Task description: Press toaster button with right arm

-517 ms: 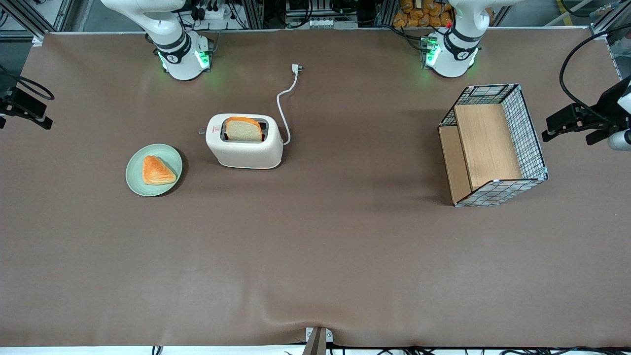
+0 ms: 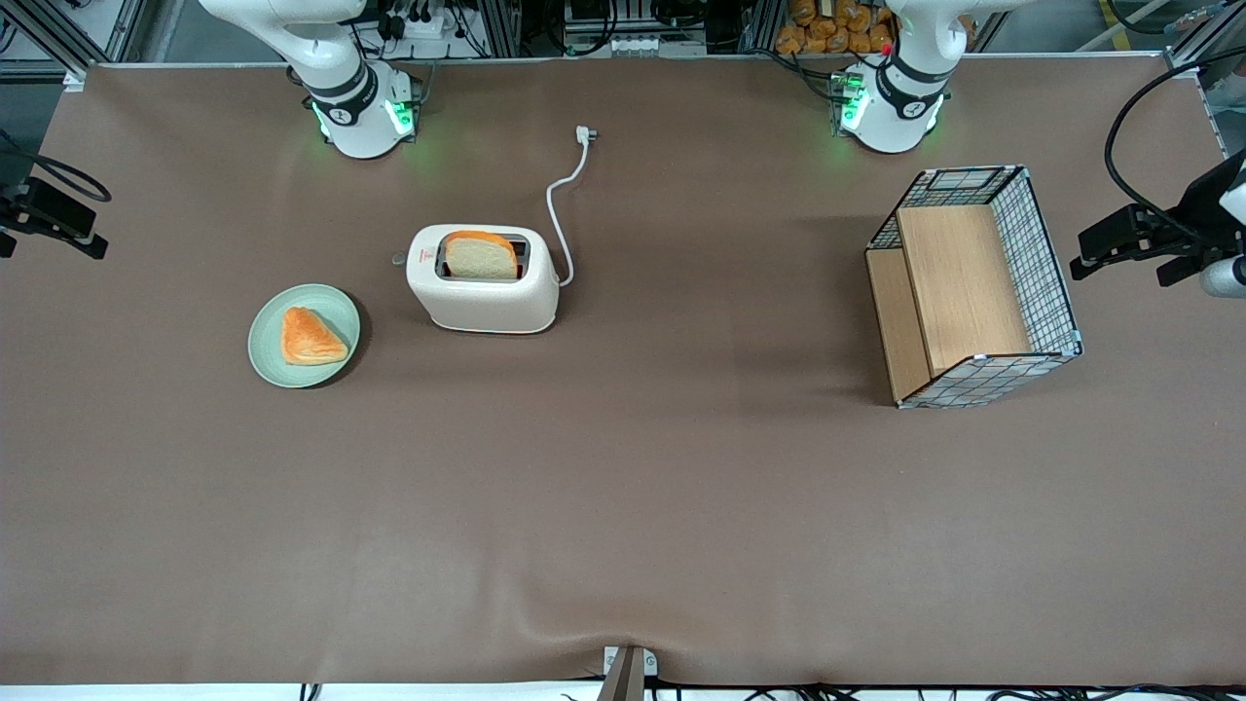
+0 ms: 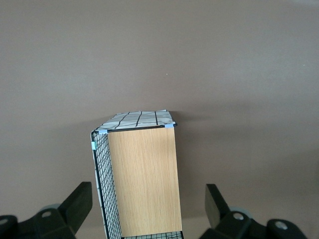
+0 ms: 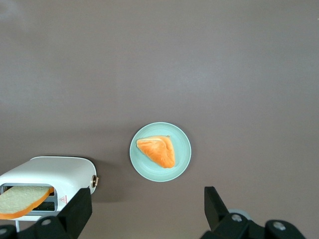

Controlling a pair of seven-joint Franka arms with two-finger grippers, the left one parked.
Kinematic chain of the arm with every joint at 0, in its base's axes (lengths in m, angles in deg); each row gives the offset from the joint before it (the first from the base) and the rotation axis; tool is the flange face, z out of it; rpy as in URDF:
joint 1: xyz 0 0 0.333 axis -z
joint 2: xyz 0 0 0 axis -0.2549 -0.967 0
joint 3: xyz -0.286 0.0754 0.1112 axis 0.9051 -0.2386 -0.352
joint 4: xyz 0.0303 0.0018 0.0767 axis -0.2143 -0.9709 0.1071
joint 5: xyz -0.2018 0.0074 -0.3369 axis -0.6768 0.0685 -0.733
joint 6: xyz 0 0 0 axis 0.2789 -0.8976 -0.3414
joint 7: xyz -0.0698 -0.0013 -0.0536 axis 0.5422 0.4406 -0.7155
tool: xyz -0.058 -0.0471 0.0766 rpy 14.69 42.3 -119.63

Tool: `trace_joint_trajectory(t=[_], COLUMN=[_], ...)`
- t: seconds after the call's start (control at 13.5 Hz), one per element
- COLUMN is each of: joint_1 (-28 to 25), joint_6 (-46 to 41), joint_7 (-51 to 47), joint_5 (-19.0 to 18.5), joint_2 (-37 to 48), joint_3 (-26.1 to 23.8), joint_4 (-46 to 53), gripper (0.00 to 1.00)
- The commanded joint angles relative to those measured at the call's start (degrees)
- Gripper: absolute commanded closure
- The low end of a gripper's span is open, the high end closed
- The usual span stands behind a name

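The cream-white toaster (image 2: 484,297) stands on the brown table with a slice of bread (image 2: 480,257) in its top slot. The small grey button (image 2: 398,259) sticks out of its narrow end, on the side facing the plate. The right arm's gripper (image 2: 54,219) hangs high at the working arm's end of the table, well apart from the toaster. In the right wrist view the gripper (image 4: 147,201) is open and empty, looking down on the toaster (image 4: 55,172) and its button (image 4: 94,181).
A green plate (image 2: 275,362) with an orange pastry (image 2: 310,336) lies beside the toaster's button end; it also shows in the right wrist view (image 4: 182,164). The white cord (image 2: 557,209) trails from the toaster. A wire-and-wood basket (image 2: 973,292) lies toward the parked arm's end.
The right arm's gripper has shifted slightly at the working arm's end of the table. The toaster, plate and basket have not moved.
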Motion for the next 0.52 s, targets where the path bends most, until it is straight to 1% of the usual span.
trace_joint_trajectory(t=[0.0, 0.22, 0.44], joint_1=[-0.3, -0.4, 0.0], joint_6=[-1.0, -1.4, -1.0], joint_7=[-0.3, -0.5, -0.4], joint_5=[0.8, 1.1, 4.0], joint_2=[-0.7, -0.7, -0.5], joint_3=[0.2, 0.2, 0.4], joint_4=[-0.5, -2.9, -6.8], gripper=[0.0, 0.0, 0.0])
